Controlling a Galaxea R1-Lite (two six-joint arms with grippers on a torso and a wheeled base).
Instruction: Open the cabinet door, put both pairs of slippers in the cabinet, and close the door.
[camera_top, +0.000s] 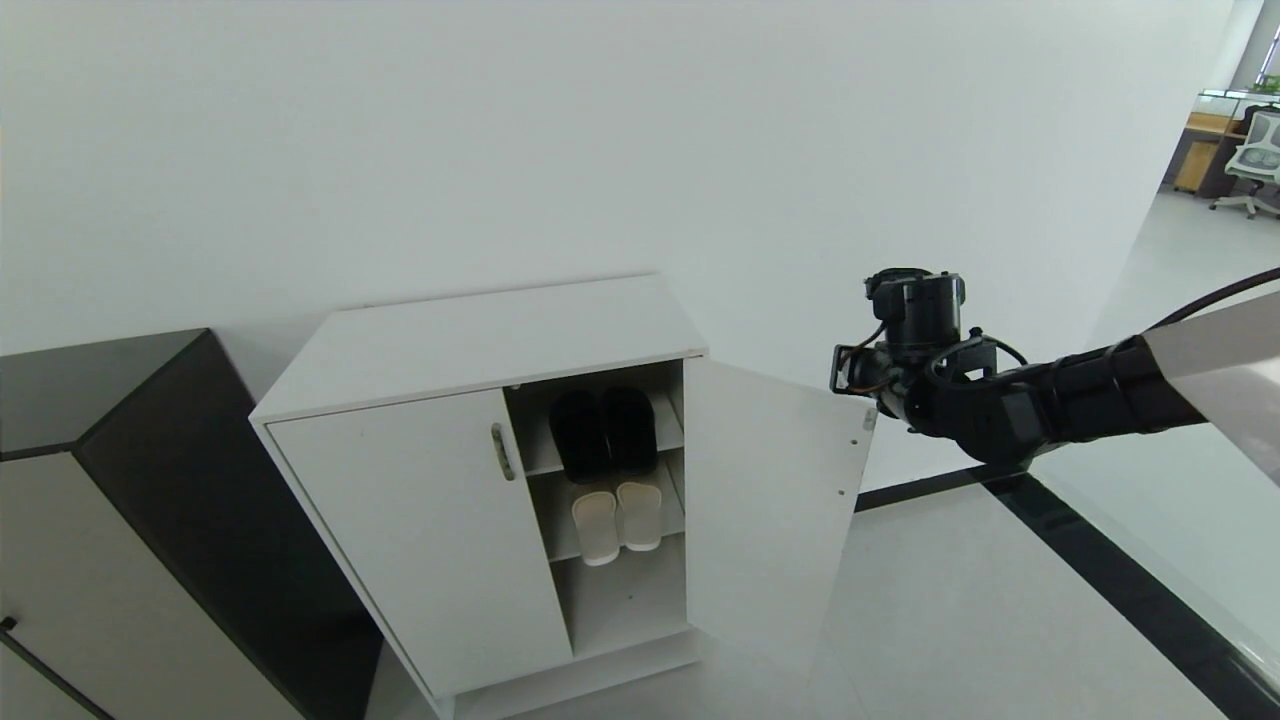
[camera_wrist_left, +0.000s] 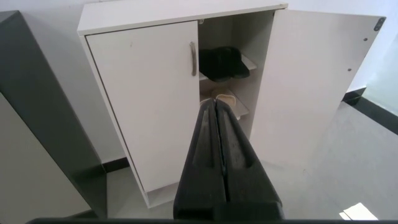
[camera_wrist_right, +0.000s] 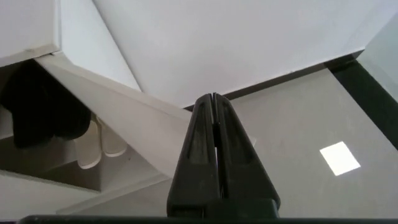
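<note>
Right tool (camera_wrist_right: 214, 98) closed, empty, near cabinet door (camera_top: 765, 500).

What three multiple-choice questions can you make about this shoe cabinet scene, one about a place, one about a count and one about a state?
1. Where are the black slippers?
A. on the upper shelf of the cabinet
B. on the floor
C. on top of the cabinet

2. How many pairs of slippers are in the cabinet?
A. one
B. two
C. three

3. How do the cabinet's doors stand?
A. both shut
B. right door open, left door shut
C. both open

Answers:
1 A: they lie on the shelf just above the white slippers.
2 B: one black pair and one white pair show, on two shelves.
3 B: the right door stands swung out wide, while the left door lies flush with the front.
</note>
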